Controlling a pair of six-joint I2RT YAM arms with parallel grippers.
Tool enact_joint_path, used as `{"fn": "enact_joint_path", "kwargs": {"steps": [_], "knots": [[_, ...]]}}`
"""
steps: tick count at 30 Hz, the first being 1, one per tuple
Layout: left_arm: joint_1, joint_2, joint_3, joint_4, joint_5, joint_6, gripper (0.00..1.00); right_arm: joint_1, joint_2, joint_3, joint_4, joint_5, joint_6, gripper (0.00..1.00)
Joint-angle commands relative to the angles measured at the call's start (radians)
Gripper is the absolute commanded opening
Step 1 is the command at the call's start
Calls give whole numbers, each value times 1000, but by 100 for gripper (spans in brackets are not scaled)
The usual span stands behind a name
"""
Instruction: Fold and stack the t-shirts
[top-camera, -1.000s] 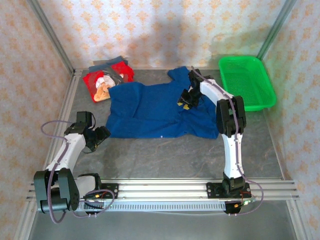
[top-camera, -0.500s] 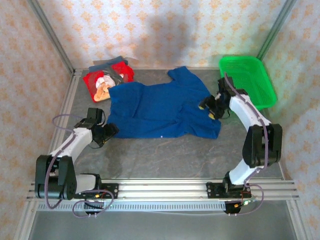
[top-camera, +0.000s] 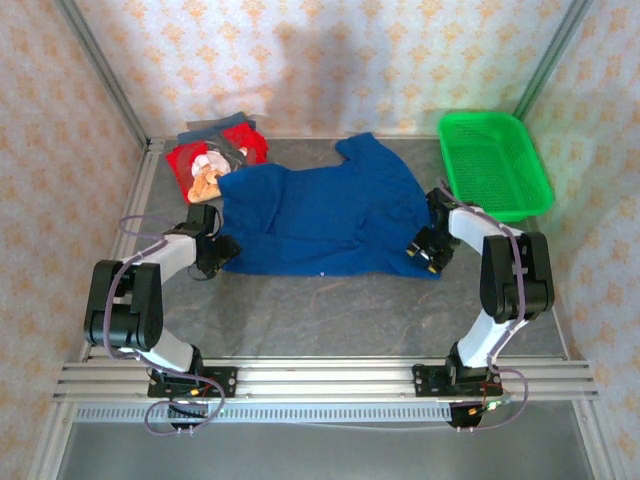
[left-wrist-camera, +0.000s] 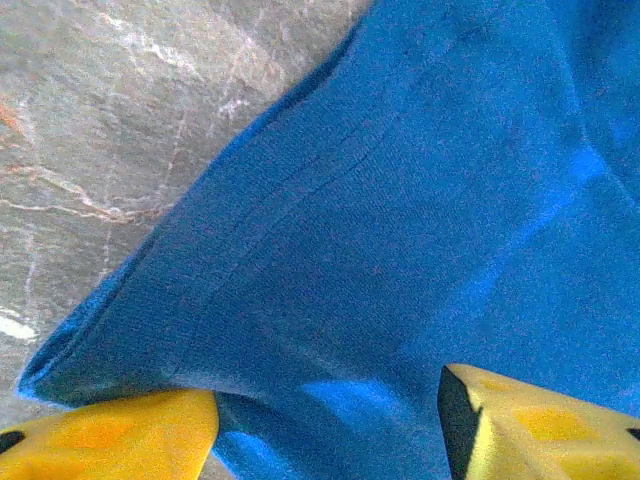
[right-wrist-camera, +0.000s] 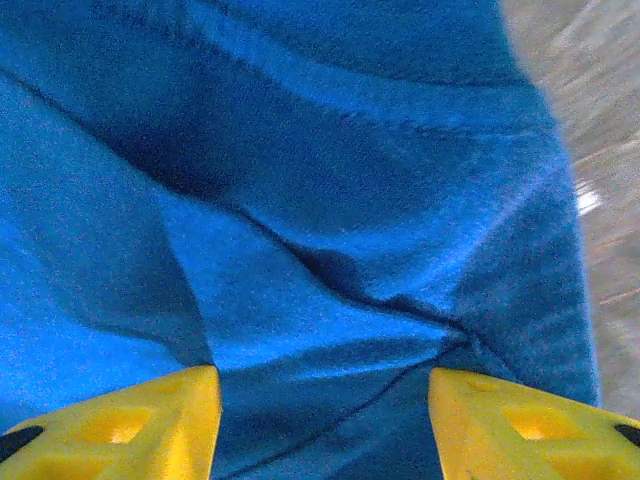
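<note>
Tabletop of grey stone pattern carries everything, walled in by patterned panels. Spread across its middle is the blue shirt, plain side up, one sleeve reaching toward the back wall; its near right part is rumpled, and the folds there are clear to see from the right wrist.

At the far right stands a green mesh basket, well apart from the shirt. In the far left corner lies the red shirt, its print partly covered by a grey strip and touched by the blue shirt's edge. Dark folded cloth peeks out from behind it, mostly hidden, so I cannot count the pieces.

The right hand sits low on the blue shirt's near right corner. Seen from its wrist, the yellow fingers are cut off at the bottom edge and stand wide apart over creased cloth. The left hand is down at the near left corner, its fingers spread wide across the hemmed edge, only the tips showing.
</note>
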Motion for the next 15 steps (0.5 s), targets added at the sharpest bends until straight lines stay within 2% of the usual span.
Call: {"fn": "enact_joint_path", "kwargs": {"steps": [1,6,9,15], "knots": [[2,22,-44,-93,-133,-9,64,-6,9,-14,-108,204,15,58],[1,-41,-82,-171,-160,-5,63,-6,-47,-57,-155,270,1,58],[2,-86,-125,-208,-181,0,59,-6,-65,-87,-157,261,-2,58],[1,-183,-193,-276,-154,-28,59,-6,-82,-142,-152,257,-5,58]]}}
